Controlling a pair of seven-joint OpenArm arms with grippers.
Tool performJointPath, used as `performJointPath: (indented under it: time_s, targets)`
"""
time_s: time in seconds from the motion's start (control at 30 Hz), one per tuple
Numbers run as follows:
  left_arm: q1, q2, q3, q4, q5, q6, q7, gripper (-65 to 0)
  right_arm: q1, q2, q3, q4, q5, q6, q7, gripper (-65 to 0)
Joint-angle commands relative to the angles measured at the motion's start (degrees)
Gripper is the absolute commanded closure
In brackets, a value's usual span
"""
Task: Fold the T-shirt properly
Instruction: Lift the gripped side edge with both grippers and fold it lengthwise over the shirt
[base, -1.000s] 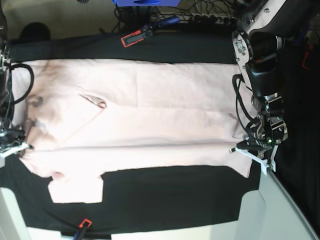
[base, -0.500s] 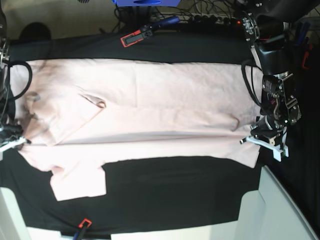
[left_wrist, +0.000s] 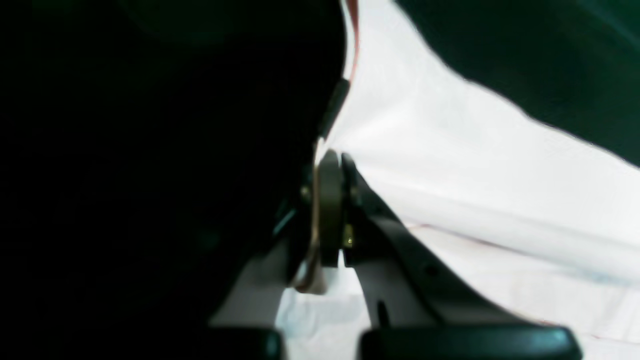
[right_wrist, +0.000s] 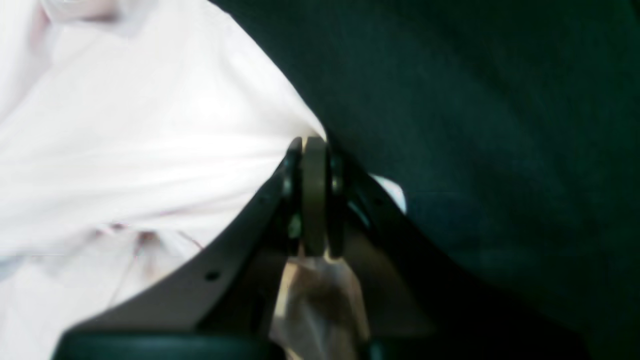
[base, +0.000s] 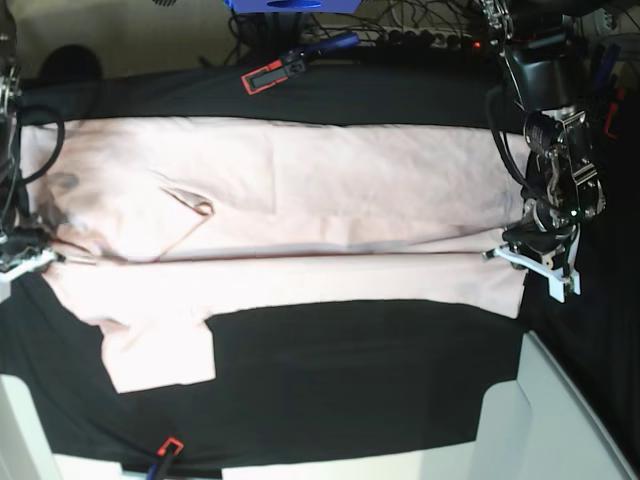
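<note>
Pink T-shirt (base: 300, 200), one, between two clamped grippers

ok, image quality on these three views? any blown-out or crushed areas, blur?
Left wrist: left half crushed to black, T-shirt blown out white, left gripper soft. Right wrist: shirt overexposed, black cloth nearly featureless, right gripper slightly blurred. Base: evenly lit, sharp enough, shirt reads true pale pink.

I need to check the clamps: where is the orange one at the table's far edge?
In the base view, the orange clamp lies on the black cloth at the top edge, left of centre, just above the T-shirt.
</note>
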Motion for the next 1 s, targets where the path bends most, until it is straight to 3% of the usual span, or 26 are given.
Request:
performJointPath:
  time_s: [0.0, 0.2, 0.5, 0.73, 0.97]
  targets:
    - [-0.73, -1.13, -0.16, 1.36, 0.52, 0.38, -0.17, 0.0, 0.03, 2.05, 1.86, 2.86, 0.62, -0.5, 1.58, 0.0]
    - [1.73, -0.69, -0.07, 1.98, 0.52, 0.38, 0.53, 0.0, -2.78, 1.96, 4.41, 8.67, 0.62, -0.58, -6.07, 0.0]
    - [5.87, -0.86, -0.07, 1.36, 0.61, 0.38, 0.18, 0.0, -7.62, 0.82, 7.49, 12.01, 0.36, -0.85, -6.6, 0.0]
    - [5.78, -0.07, 0.02, 1.36, 0.61, 0.47, 0.18, 0.0, -8.23, 0.2, 7.66, 17.63, 0.27, -1.02, -14.51, -19.7]
    - [7.1, -0.25, 3.71, 1.27, 0.69, 0.65, -2.99, 0.0, -9.46, 0.29, 7.66, 27.13, 0.27, -6.83, -14.25, -20.0]
